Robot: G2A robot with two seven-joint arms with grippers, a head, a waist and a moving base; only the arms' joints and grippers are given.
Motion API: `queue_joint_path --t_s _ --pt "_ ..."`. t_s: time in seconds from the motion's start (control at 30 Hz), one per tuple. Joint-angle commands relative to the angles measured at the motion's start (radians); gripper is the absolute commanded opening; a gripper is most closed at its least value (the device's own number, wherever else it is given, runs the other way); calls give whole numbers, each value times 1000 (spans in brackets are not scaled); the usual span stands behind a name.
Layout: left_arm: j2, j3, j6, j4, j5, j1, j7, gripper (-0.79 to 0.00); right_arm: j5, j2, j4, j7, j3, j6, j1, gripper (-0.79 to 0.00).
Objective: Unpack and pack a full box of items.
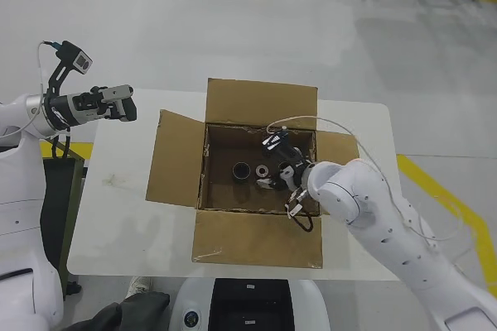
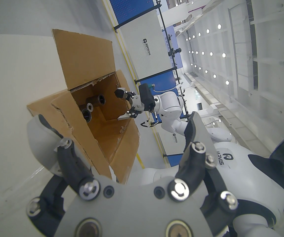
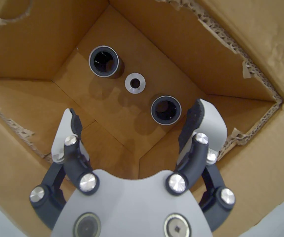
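Top: open box (image 1: 257, 240) on white surface (image 1: 124, 207); right hand (image 1: 280, 170) down inside it, left hand (image 1: 123, 104) well apart at the surface's corner. Left wrist: left hand spread, empty. Right wrist: right hand released above dark tube (image 3: 104, 64), silver ring (image 3: 135, 83) and second dark tube (image 3: 166, 113) on the box floor.

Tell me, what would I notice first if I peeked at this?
The big open cardboard box in the middle of the white table grabs you first. The right gripper hangs in its opening, jaws open, above two dark tubes and a small silver ring lined up on the box floor. The left gripper hangs off to the side, jaws open too.
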Motion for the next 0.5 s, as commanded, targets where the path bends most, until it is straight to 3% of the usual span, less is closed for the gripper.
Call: queue_joint_path --t_s 0.0,0.23,0.37,0.47 --pt "0 0 0 0 0 0 0 0 -1 -3 21 3 -7 -15 9 0" --pt "0 0 0 0 0 0 0 0 1 -15 89 38 -25 -70 49 -31" --pt "0 0 0 0 0 0 0 0 38 -20 131 67 -18 -73 66 -3" --pt "0 0 0 0 0 0 0 0 44 -26 160 85 -30 -92 80 -52"
